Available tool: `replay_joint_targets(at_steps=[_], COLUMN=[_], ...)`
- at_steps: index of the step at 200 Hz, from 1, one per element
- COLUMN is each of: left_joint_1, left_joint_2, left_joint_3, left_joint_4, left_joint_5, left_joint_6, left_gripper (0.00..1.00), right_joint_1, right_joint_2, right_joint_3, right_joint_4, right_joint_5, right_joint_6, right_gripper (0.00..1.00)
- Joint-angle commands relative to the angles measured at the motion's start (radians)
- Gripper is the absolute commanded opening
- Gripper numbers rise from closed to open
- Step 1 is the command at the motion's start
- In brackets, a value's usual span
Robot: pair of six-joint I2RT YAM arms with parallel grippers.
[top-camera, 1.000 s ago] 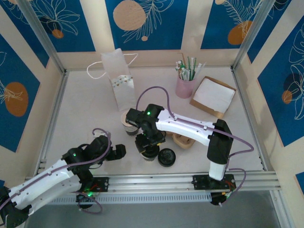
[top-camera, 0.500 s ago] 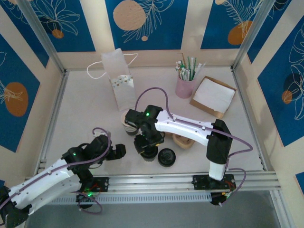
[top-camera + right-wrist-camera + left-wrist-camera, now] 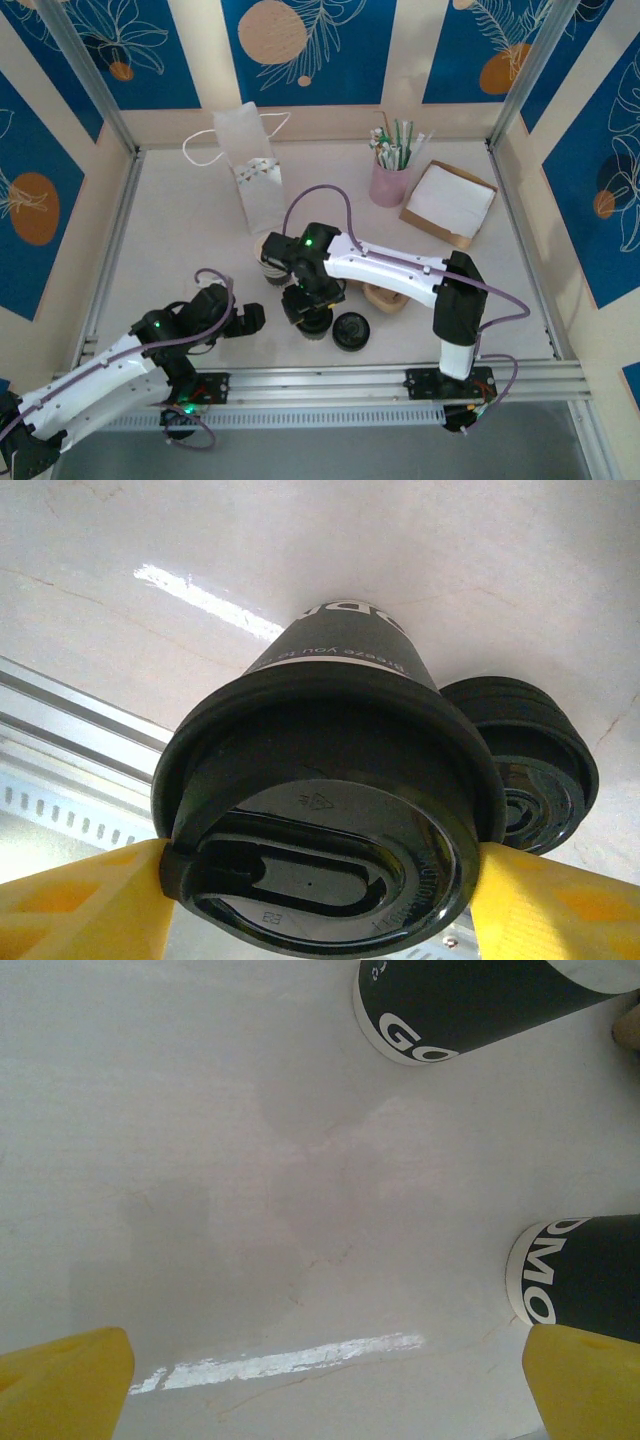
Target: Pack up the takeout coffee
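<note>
The takeout coffee (image 3: 316, 322) stands on the table near the front edge and wears a black lid (image 3: 330, 810). Its dark banded wall (image 3: 340, 670) shows below the lid. My right gripper (image 3: 308, 300) (image 3: 320, 868) comes down over it, part open around the lid's rim with a yellow finger pressed against each side. A second cup (image 3: 270, 268) stands just behind and to the left. Left of both, my left gripper (image 3: 250, 318) (image 3: 320, 1390) is low over bare table, open and holding nothing. Both cups' dark walls (image 3: 470, 1005) (image 3: 580, 1270) show ahead of it.
A loose black lid (image 3: 351, 330) (image 3: 540, 770) lies right beside the held cup. A wooden piece (image 3: 385, 296) sits behind it. At the back are a white paper bag (image 3: 255, 175), a pink cup of straws (image 3: 389, 183) and a cardboard box (image 3: 449, 204). A metal rail (image 3: 330, 380) runs along the front.
My right arm's wrist has drifted very slightly left over the cup. The cups, the loose lid and the left arm have not moved.
</note>
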Motion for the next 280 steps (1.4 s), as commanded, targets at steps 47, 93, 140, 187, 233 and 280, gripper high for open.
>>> replay_joint_targets(at_steps=[47, 93, 140, 187, 233, 280], left_joint_1=[0.01, 0.009, 0.011, 0.012, 0.013, 0.013], left_joint_2=[-0.003, -0.007, -0.014, -0.015, -0.015, -0.013], left_joint_3=[0.026, 0.026, 0.027, 0.029, 0.036, 0.041], left_joint_4=[-0.013, -0.018, -0.025, -0.032, -0.034, -0.035], left_joint_5=[-0.021, -0.023, -0.026, -0.03, -0.032, -0.032], left_joint_6=[0.014, 0.015, 0.015, 0.016, 0.018, 0.022], left_gripper=[1.0, 1.0, 1.0, 1.0, 1.0, 1.0], right_joint_1=[0.022, 0.028, 0.038, 0.042, 0.046, 0.049], right_joint_2=[0.072, 0.09, 0.115, 0.119, 0.11, 0.072], right_joint_3=[-0.042, -0.058, -0.064, -0.049, -0.022, 0.009], right_joint_4=[-0.035, -0.023, -0.015, -0.03, -0.047, -0.05], right_joint_5=[0.008, 0.009, 0.003, 0.015, 0.04, 0.05], right_joint_6=[0.032, 0.038, 0.04, 0.045, 0.051, 0.053], right_gripper=[0.73, 0.73, 0.73, 0.73, 0.74, 0.8])
